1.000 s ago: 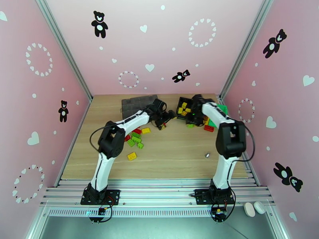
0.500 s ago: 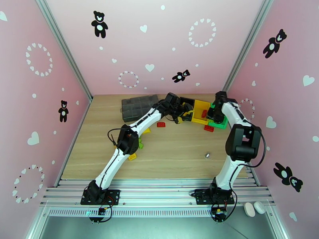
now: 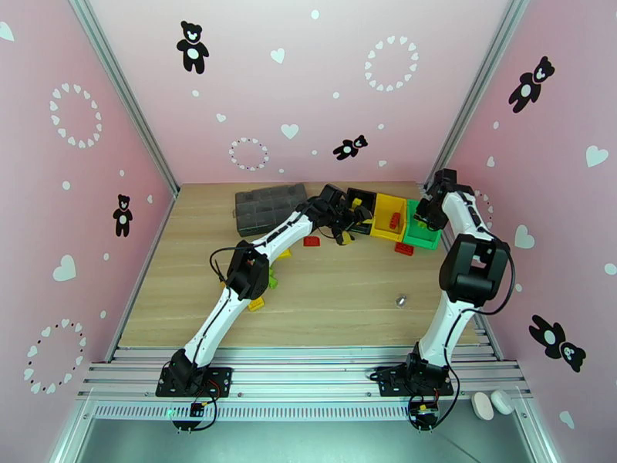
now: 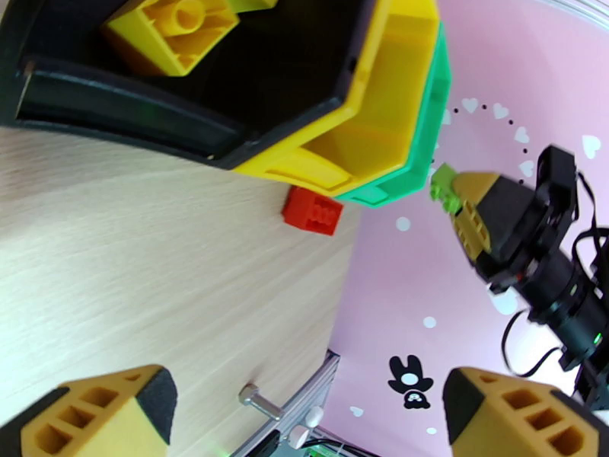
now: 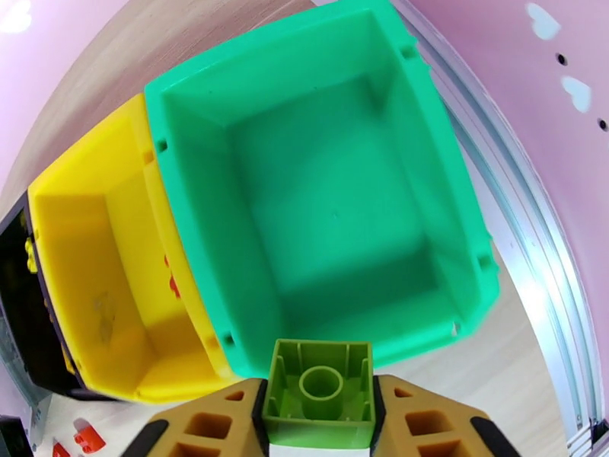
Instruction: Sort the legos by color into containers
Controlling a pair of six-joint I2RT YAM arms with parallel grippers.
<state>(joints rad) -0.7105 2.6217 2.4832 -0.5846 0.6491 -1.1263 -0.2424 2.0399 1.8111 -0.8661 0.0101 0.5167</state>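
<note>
A lime green brick (image 5: pixel 320 386) is gripped between the jaws of the right gripper (image 5: pixel 320 432) at the bottom centre of the right wrist view, with its hollow underside turned to the camera. It is held at the lower edge of the green bin (image 5: pixel 190 215), which is bare inside. Whether it hangs squarely over the opening cannot be told. It is judged to be carried there because its colour matches, so that a release would drop it in. In the overhead view the right gripper (image 3: pixel 426 216) is seen at the upper right of the counter (image 3: pixel 347 302), above the row of bins. The yellow bin (image 3: pixel 382 225), joined to the green one's left, holds red pieces, and the black bin (image 4: pixel 114 108) holds a yellow brick (image 4: pixel 171 28). The left gripper (image 4: pixel 304 413) is held over bare counter just in front of the black bin, its jaws spread wide with nothing between them, presumably ready for another pick. A red brick (image 4: pixel 312 211) is left unsorted on the counter, just beside the yellow bin's corner.
</note>
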